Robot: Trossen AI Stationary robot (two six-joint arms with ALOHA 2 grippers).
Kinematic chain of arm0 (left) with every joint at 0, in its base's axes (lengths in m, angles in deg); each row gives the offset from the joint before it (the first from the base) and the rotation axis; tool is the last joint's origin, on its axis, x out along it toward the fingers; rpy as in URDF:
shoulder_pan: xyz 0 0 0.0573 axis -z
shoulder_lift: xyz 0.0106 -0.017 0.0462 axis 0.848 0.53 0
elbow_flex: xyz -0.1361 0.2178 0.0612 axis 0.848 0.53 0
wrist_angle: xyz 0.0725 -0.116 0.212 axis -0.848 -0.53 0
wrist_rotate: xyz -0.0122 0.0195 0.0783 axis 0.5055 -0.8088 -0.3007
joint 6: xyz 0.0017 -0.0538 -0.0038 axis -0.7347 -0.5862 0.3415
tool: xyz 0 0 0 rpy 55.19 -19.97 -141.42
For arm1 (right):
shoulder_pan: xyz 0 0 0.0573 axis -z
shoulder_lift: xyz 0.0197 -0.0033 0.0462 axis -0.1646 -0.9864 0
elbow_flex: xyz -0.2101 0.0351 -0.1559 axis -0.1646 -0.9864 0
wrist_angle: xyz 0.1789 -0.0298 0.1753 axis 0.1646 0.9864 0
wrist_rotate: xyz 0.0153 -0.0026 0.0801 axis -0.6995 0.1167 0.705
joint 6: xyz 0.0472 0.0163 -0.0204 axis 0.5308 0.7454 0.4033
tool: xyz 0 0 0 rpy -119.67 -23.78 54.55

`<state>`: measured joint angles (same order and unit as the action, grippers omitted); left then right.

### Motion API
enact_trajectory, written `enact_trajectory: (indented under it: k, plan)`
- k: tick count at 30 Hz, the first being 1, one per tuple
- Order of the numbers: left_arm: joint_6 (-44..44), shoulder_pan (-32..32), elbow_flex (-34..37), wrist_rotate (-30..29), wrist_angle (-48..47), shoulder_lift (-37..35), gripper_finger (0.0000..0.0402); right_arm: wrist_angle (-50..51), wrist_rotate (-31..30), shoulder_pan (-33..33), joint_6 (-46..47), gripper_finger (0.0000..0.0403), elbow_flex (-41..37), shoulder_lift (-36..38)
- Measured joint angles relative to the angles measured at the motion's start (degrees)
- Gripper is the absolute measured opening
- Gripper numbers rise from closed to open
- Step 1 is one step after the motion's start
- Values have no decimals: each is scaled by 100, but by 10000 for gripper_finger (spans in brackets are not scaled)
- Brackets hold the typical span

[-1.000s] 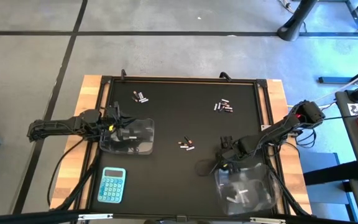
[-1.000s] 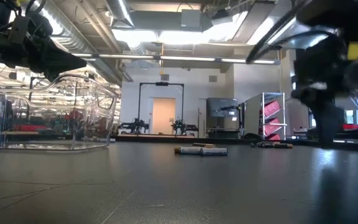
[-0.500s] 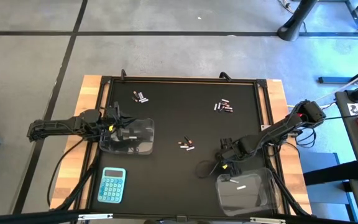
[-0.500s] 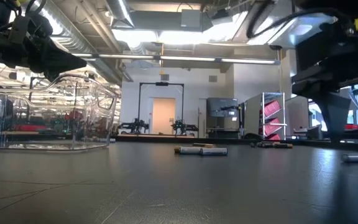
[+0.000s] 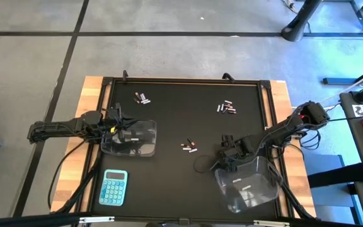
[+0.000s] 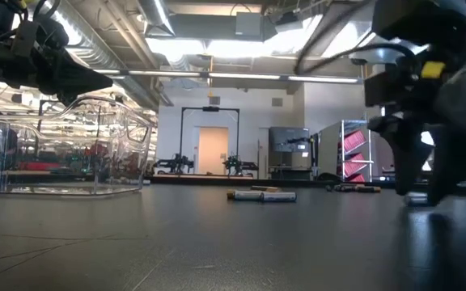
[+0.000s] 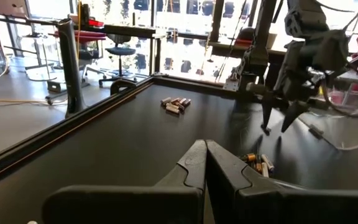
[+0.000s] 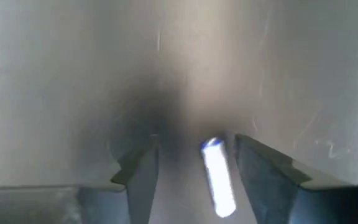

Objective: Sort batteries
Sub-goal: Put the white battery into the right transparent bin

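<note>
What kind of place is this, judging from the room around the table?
Probably a robotics lab or workshop: a large hall with exposed ceiling ducts, a rack of red bins, and other robot arms on a far bench.

Mat (image 5: 169, 126) centre has a few batteries — tubs (image 5: 134, 140) flank it.

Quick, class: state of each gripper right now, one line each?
Left gripper: shut, holding nothing, by a clear tub.
Right gripper: open, fingers either side of a silvery battery on the table, not gripping it.
</note>
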<state>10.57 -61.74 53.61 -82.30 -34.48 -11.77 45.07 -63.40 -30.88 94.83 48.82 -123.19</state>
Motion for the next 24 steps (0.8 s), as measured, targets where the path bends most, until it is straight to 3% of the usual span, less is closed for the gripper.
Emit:
enact_trajectory:
  k: [15,24]
  plan:
    - [1,0,0,0,4,2,0,81,67,11,313,182,193,321]
    - [0,0,0,0,3,0,0,1644,6,9,475,182,1005,395]
